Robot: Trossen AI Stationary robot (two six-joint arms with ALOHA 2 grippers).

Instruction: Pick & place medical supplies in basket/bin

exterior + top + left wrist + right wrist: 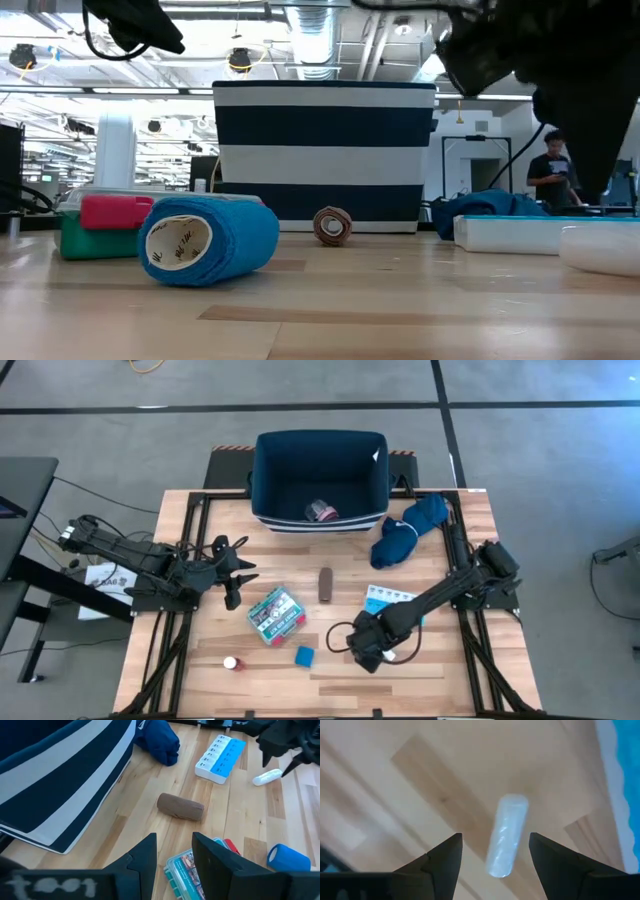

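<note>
The navy bin (pixel 320 470) stands at the table's far edge with the pink roll (pixel 322 512) inside it. On the table lie the brown bar (pixel 325 584), the green-white-red box (pixel 276 613), the blue cube-like roll (pixel 304 655), the red-white bottle (pixel 231 662) and the pill organizer (pixel 385 598). My right gripper (pixel 495 855) is open just above the cream roll (pixel 506 835), one finger on each side, touching nothing. My left gripper (pixel 175 855) is open above the table, near the box (pixel 192 870).
The soft blue cloth (pixel 408 530) lies heaped to the right of the bin, beyond the pill organizer. In the low view the blue roll (pixel 205 238) and the cream roll lie nearest, and a person (pixel 553 170) stands far off in the room.
</note>
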